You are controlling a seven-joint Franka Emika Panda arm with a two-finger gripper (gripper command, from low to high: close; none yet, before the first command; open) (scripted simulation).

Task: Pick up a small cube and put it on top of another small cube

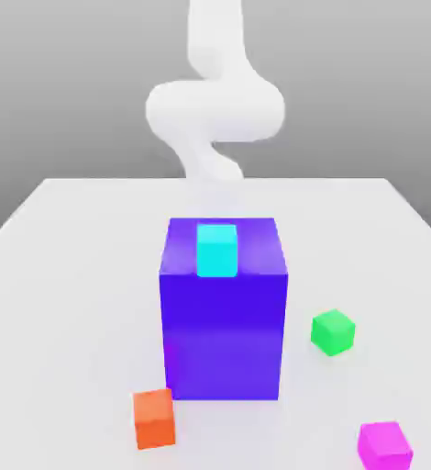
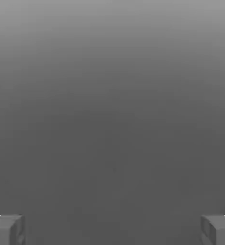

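The small cube, plain magenta, sits on the white table near the front at the exterior view's right. A small green cube lies a little further back on that side. A small orange cube rests at the front left, close to the big block's corner. My white arm rises behind the table's far edge, well away from all the cubes. In the hand view my gripper is open, its two grey fingertips standing far apart with nothing between them, facing a plain grey background.
A big blue-purple block stands in the middle of the table, much taller than the small cubes. A cyan cube rests on top of it. The block stands between the arm and the front cubes.
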